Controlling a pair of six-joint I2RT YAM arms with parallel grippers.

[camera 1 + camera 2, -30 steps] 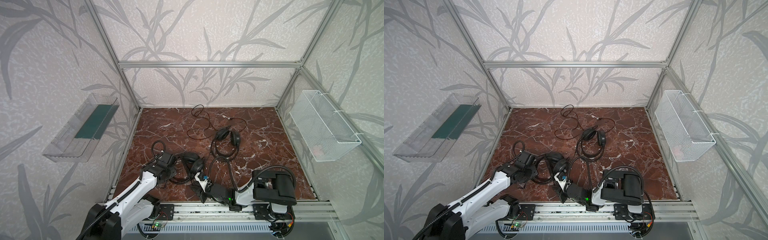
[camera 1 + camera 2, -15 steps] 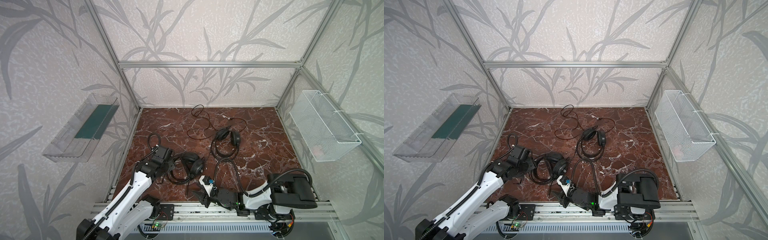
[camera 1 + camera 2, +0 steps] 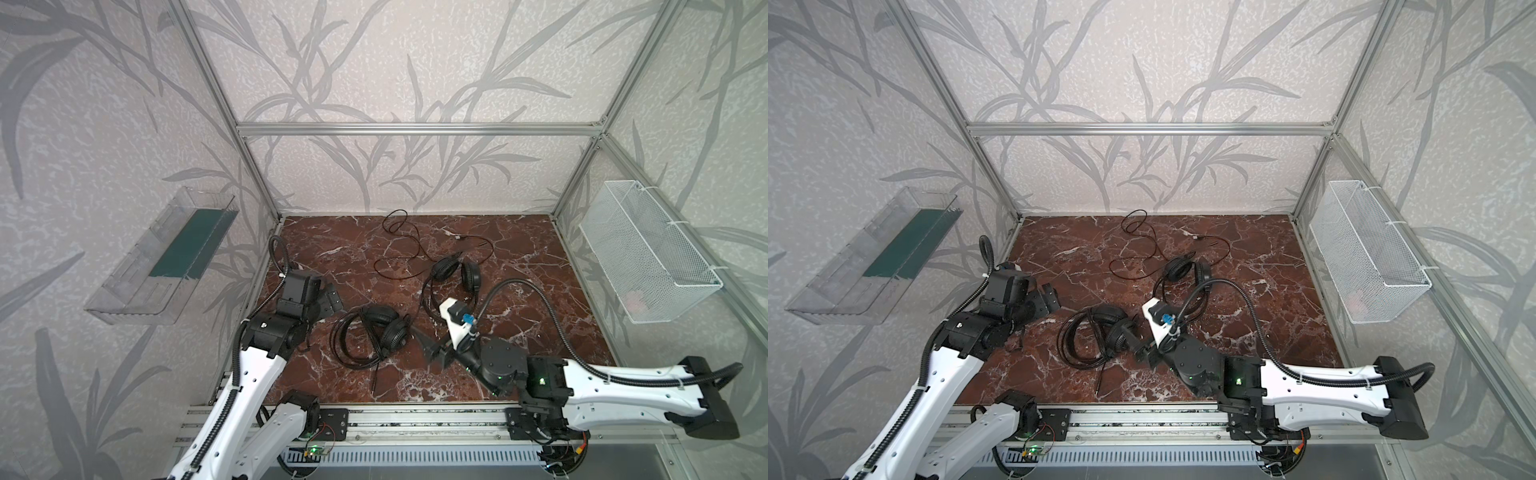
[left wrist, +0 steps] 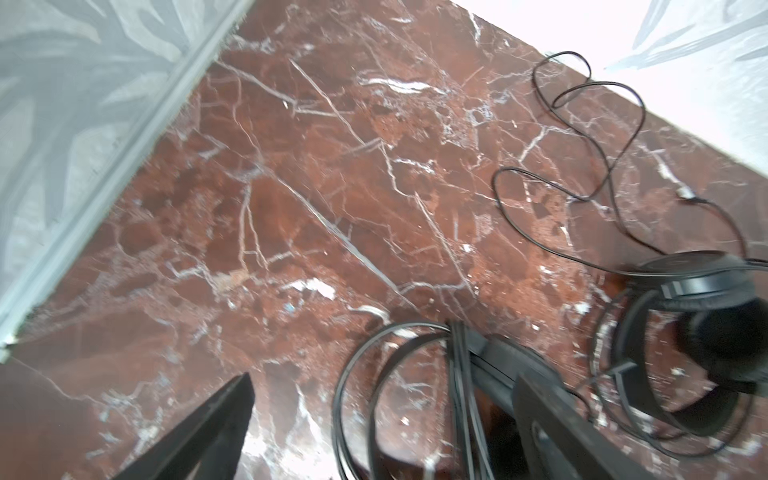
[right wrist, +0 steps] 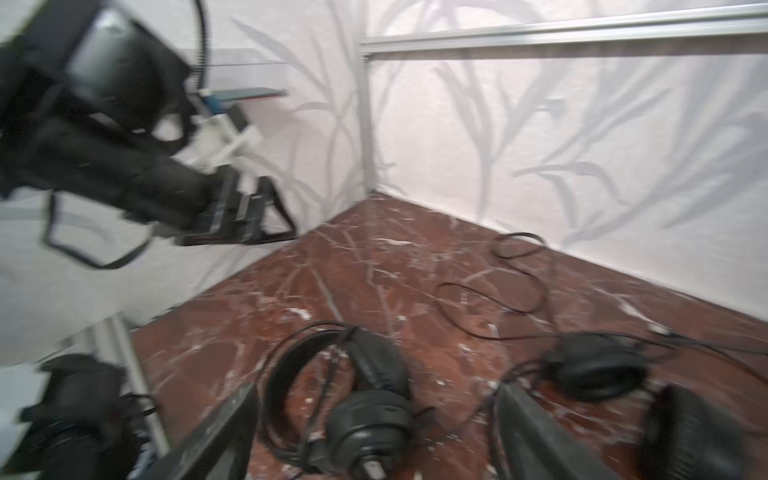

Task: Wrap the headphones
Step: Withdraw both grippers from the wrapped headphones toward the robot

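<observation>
Marble tabletop; left gripper and right gripper gape wide, empty. Loose-cabled headset lies nearer the right one.

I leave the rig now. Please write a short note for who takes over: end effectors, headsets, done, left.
Left end effector: open, empty, left of the near headset.
Right end effector: open, empty, right of it.
Near headset: front middle, coiled cable around it; looks wrapped.
Far headset: behind it, loose cable spread farther back.
Left to do: wrap the far headset.
</observation>
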